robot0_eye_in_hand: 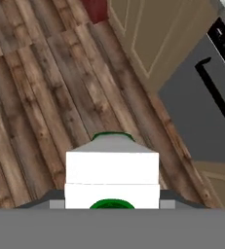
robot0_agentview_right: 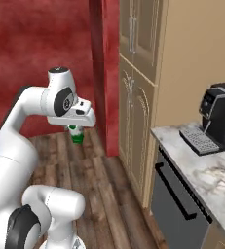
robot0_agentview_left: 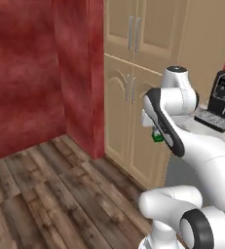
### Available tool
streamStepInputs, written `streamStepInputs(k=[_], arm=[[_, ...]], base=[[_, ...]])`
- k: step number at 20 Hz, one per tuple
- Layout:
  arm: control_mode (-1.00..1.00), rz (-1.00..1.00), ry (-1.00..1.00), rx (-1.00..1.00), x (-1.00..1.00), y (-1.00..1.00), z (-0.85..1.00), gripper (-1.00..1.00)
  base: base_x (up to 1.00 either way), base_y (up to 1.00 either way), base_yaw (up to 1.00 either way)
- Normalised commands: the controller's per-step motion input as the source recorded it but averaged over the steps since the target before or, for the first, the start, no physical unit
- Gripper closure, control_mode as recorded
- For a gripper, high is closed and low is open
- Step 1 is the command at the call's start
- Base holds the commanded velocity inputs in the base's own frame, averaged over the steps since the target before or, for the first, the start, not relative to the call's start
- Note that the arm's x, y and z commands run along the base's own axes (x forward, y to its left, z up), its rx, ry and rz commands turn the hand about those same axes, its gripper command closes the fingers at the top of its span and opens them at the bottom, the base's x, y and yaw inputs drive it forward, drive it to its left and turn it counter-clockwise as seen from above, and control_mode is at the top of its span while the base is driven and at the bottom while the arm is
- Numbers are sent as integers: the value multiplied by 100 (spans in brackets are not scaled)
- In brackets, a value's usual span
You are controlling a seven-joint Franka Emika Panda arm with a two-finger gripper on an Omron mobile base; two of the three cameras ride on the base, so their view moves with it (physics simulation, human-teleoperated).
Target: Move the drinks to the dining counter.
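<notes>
- Gripper [robot0_agentview_right: 76, 130] carried in mid-air above the wooden floor [robot0_agentview_left: 50, 194], well apart from any surface; closed part-way on the green-and-white carton [robot0_eye_in_hand: 112, 177].
- Carton held between the jaws, hanging below the hand: in the right base view, green lower end at 6 o'clock from the white hand; in the left base view, only a small green patch [robot0_agentview_left: 157, 137] visible beside the forearm.
- In the hand view, carton seen from above: white gabled top, green showing at its near and far edges, sitting at 6 o'clock of the frame. Fingertips themselves hidden by the carton; contact points not discernible.
- Floor of dark and light brown planks directly beneath the carton.
- Dark grey appliance front [robot0_agentview_right: 177, 204] with a long black handle, set under the marble worktop [robot0_agentview_right: 206, 168], at 4 o'clock in the right base view.
- Black coffee machine [robot0_agentview_right: 220, 121] standing upright on that worktop, at 3 o'clock in the right base view and in the left base view.
- Tall tan cabinet [robot0_agentview_left: 128, 97] with paired metal handles beyond the arm, at 12 o'clock in the left base view.
- Red wall [robot0_agentview_left: 31, 73] farthest back, at 10 o'clock, meeting the cabinet at a projecting red corner.
</notes>
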Motion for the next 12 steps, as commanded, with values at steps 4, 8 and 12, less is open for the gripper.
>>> streamStepInputs(k=[4,8,12], arm=[[100,0,0,0,0,0,0,100],[100,0,0,0,0,0,0,100],[100,0,0,0,0,0,0,100]], base=[[-1,31,46],[-3,32,43],[0,24,42]])
